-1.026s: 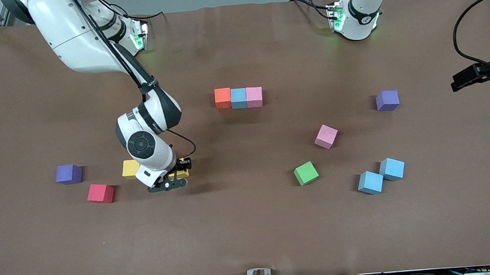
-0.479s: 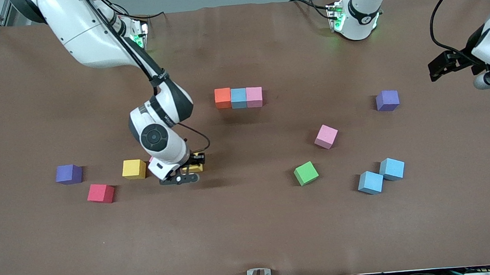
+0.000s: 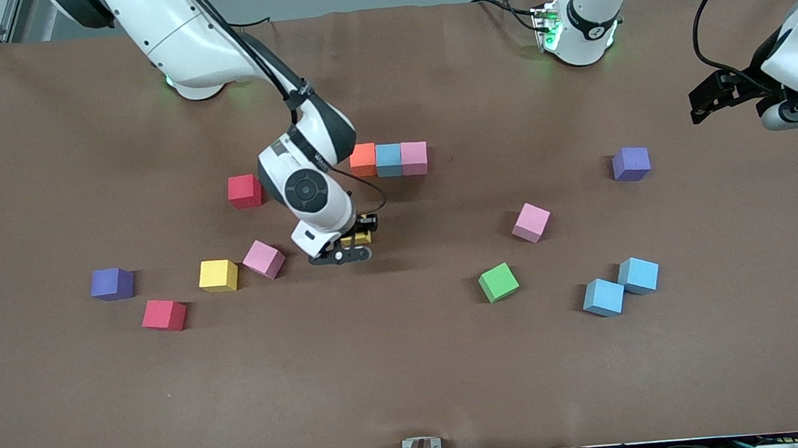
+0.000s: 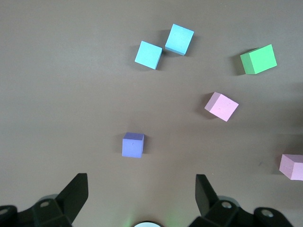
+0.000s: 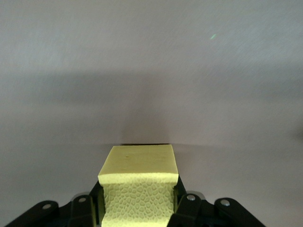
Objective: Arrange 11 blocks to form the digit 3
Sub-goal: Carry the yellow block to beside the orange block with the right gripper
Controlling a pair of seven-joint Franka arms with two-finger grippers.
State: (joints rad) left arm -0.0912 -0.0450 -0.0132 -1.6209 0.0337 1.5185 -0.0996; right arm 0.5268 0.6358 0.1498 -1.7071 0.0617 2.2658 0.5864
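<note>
While right tool [image 3: 352, 245] clamps yellow block [image 5: 138, 184] between its fingers | left tool [image 4: 142, 198] apart, waiting.

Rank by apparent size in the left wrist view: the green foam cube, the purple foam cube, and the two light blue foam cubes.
1. Green foam cube, slightly largest.
2. Two light blue foam cubes, alike.
3. Purple foam cube, smallest.
Differences are small; tilt and nearness to the camera may explain them.
</note>
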